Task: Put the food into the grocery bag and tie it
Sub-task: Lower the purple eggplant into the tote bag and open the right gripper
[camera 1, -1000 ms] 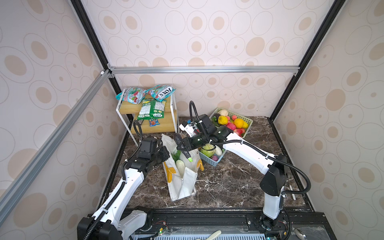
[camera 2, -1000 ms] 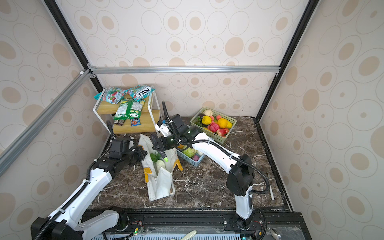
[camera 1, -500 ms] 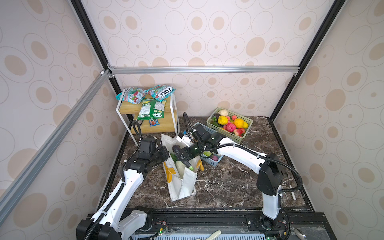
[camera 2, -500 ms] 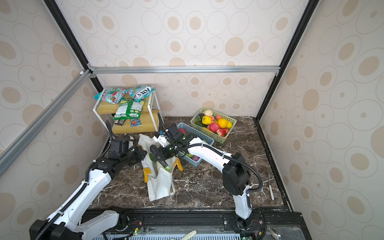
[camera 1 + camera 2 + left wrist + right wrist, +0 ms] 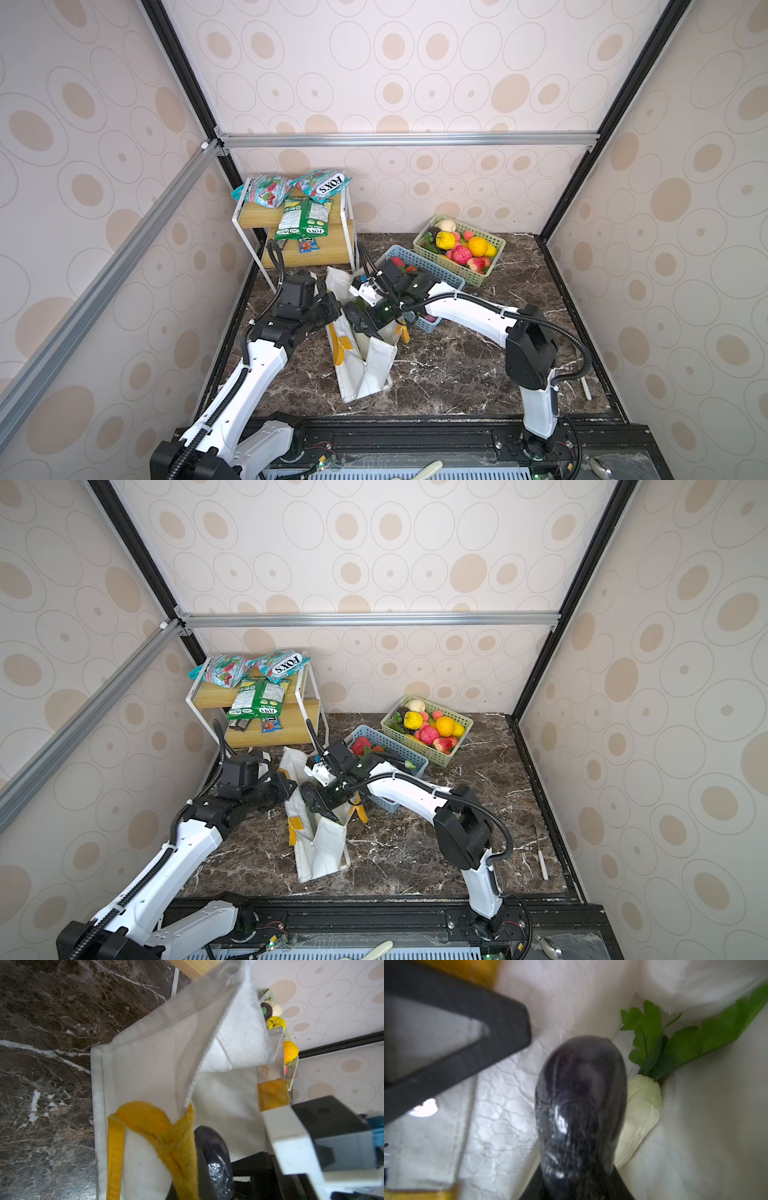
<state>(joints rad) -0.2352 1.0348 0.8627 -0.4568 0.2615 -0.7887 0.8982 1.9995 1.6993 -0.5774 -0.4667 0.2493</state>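
Wide dark marble table (image 5: 457, 374), and towards its left stands the white grocery bag (image 5: 365, 370), mouth open. The left gripper (image 5: 332, 307) is pinched tight on the bag's side rim. The right gripper (image 5: 370, 318) reaches over the mouth, jaws partly closed round a dark purple eggplant (image 5: 581, 1105) whose stem end points down into the bag. Just beside the bag sits a blue basket (image 5: 432, 266), and beyond it a green basket (image 5: 494, 245) piled with food (image 5: 461, 249). Down in the bag lies a white radish (image 5: 639, 1109) with green leaves.

The right gripper (image 5: 366, 322) has lowered its eggplant (image 5: 352, 312) deeper into the grocery bag (image 5: 374, 370).
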